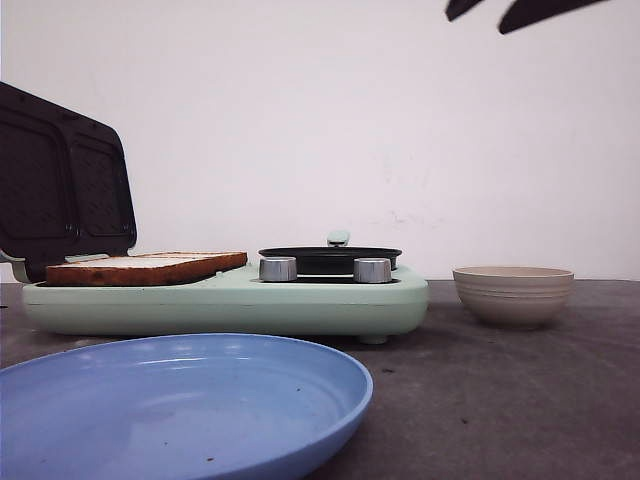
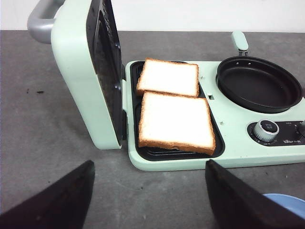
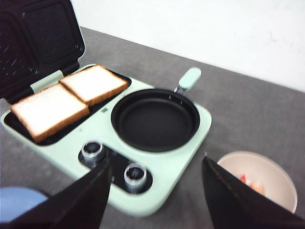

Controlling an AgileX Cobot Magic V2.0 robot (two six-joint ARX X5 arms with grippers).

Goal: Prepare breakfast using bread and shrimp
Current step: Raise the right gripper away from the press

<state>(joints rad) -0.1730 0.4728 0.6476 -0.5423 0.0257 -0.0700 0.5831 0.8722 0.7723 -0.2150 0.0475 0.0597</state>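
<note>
Item, the bread (image 2: 174, 107): two slices lay side by side on the dark grill plate of the mint-green breakfast maker (image 2: 238, 152), faces pale, crusts browned. I judged that part of the task done as far as placing went; whether they had toasted at all I could not tell.

Item, the grill lid (image 2: 90, 71): stood open and near upright.

Item, the frying pan (image 3: 155, 119): seated on the maker beside the bread, with nothing in it.

Item, the shrimp (image 3: 251, 184): a few orange-pink pieces sat in the beige bowl (image 3: 255, 179), on the table just beside the maker, apart from it. I judged these not yet cooked, so the pan step remained.

Item, the blue plate (image 1: 180, 410): nearest the camera in the front view, nothing on it; serving remained as well.

Item, the left gripper (image 2: 150, 195): fingers spread wide, holding nothing, hanging short of the bread.

Item, the right gripper (image 3: 157, 200): fingers likewise apart and holding nothing, raised to the right of the two control knobs (image 3: 114, 162).

Item, the surface: a dark grey table (image 1: 520, 400), matte and faintly speckled.

Item, the room: a plain white wall (image 1: 400, 120) behind.
</note>
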